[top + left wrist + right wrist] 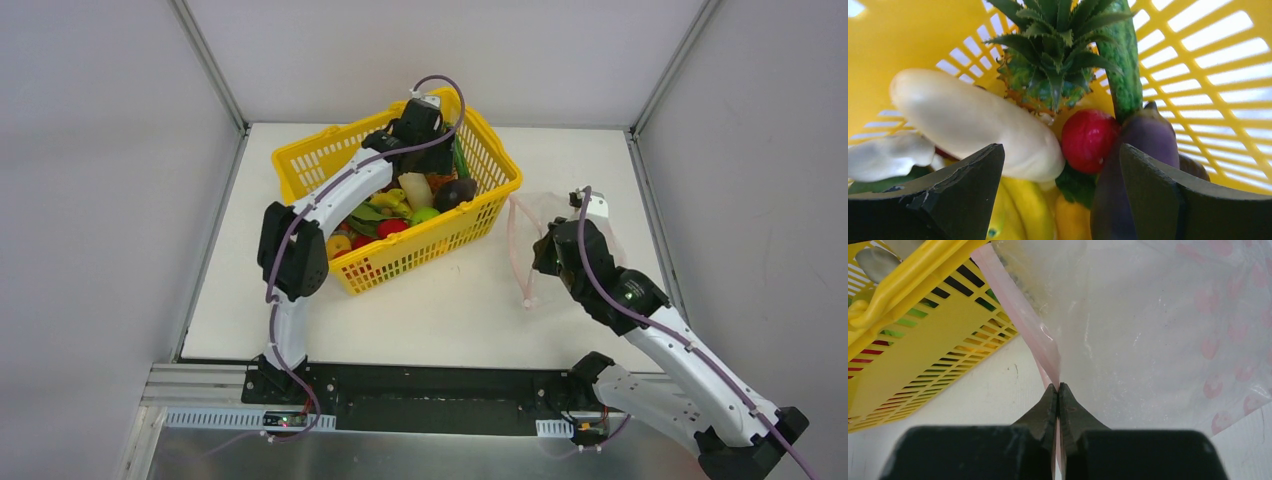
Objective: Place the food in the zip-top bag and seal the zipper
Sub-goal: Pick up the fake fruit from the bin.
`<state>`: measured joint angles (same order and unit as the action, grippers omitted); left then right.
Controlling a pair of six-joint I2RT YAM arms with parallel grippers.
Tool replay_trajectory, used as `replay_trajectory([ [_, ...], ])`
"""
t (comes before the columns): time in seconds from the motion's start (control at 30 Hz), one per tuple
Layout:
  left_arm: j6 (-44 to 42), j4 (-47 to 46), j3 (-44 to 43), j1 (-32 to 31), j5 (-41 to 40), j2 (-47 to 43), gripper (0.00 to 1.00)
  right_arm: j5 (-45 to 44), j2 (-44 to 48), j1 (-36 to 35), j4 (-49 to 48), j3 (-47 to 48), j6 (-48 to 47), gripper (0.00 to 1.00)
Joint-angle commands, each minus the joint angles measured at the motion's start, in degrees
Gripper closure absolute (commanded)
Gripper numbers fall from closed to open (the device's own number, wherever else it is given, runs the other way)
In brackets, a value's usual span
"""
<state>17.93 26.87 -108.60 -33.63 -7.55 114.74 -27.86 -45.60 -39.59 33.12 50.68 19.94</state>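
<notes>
The food lies in the yellow basket [480, 135]. My left gripper [428, 150] is open inside it, over the pile. In the left wrist view its gripper [1062, 170] frames a yellow banana [1018, 205], with a white radish [973, 125], red fruit [1088, 140], purple eggplant [1143, 145], pineapple [1048, 75] and cucumber [1123, 55] beyond. The clear zip-top bag [560, 215] lies right of the basket. My right gripper [1058, 387] is shut on its pinkish zipper strip [1018, 310], holding the mouth edge up; the bag [1158, 325] spreads beyond.
The basket's side wall [923, 345] stands close to the left of my right gripper. Grey walls enclose the white table [440, 310] at the left, back and right. The arm bases sit at the near edge.
</notes>
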Motion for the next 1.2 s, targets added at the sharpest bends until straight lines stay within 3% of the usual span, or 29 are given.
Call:
replay_trajectory([
  [0.0,3.3,-7.4,-5.3,0.4,-3.3,1.5,0.14,1.8,0.1,0.4,-2.5,-0.7,0.1,1.00],
  [0.17,2.9,-12.3,-4.8,0.4,-7.1,3.9,0.21,2.8,-0.4,0.8,-2.6,-0.8,0.0,1.00],
  [0.23,2.0,-13.4,-5.2,0.4,-8.5,5.5,0.30,3.3,-0.5,0.9,-2.8,-1.0,-0.1,1.00],
  [0.53,2.3,-11.3,-9.7,0.8,-7.2,14.7,0.39,5.3,-0.2,1.3,-3.1,-1.9,0.2,1.00],
  [0.6,3.0,-11.5,-9.2,0.9,-8.0,15.2,0.47,5.6,-0.1,1.4,-3.1,-2.0,0.2,1.00],
  [0.73,3.7,-11.1,-8.7,1.2,-7.3,14.4,0.75,6.1,0.1,1.6,-3.1,-2.4,0.3,1.00],
  [0.87,2.6,-13.1,-5.8,1.2,-6.5,10.5,0.98,6.6,0.2,1.8,-3.1,-2.4,0.6,1.00],
  [1.17,-1.2,-18.4,3.3,1.2,-6.2,-3.1,1.00,7.8,1.5,2.0,-3.9,-3.4,1.2,1.00],
])
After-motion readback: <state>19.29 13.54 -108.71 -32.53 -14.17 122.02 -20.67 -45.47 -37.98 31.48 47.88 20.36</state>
